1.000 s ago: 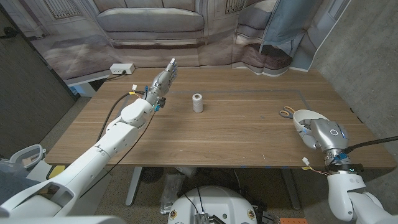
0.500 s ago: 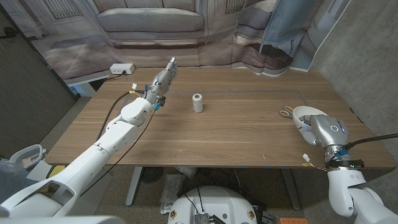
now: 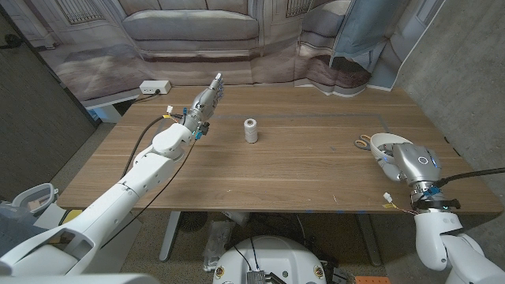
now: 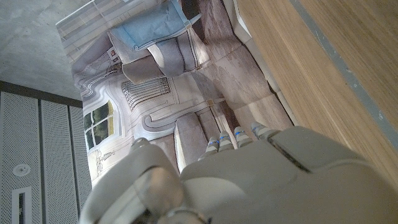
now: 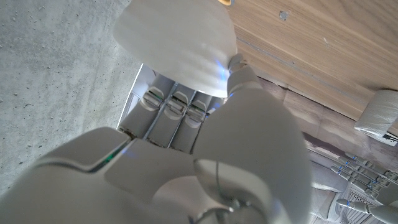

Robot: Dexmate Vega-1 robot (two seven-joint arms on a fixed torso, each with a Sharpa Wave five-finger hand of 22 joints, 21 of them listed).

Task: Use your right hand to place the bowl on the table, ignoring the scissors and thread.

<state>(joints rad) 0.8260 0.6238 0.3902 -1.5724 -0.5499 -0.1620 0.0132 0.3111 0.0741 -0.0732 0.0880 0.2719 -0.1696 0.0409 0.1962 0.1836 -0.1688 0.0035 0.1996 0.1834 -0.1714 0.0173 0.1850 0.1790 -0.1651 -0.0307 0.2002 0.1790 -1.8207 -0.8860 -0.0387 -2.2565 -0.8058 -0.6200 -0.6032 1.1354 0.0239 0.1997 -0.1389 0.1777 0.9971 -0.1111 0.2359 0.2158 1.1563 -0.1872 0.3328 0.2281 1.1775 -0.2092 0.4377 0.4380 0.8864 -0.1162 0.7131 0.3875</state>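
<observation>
A white bowl (image 3: 383,146) is at the table's right edge, gripped by my right hand (image 3: 409,162); whether it touches the wood I cannot tell. In the right wrist view the bowl (image 5: 180,43) sits beyond my fingers (image 5: 171,109), which curl under its rim. Orange-handled scissors (image 3: 363,142) lie just left of the bowl. A white spool of thread (image 3: 251,130) stands upright mid-table. My left hand (image 3: 207,101) reaches out over the back left of the table, fingers straight, holding nothing; its back (image 4: 261,180) shows in the left wrist view.
The wooden table (image 3: 300,177) ends close to the right of the bowl. A white power strip (image 3: 155,87) lies on the table's back left corner. A printed sofa backdrop hangs behind the table.
My right arm has shifted slightly toward the back with the bowl still in its grip. The left arm, spool and scissors have stayed put.
</observation>
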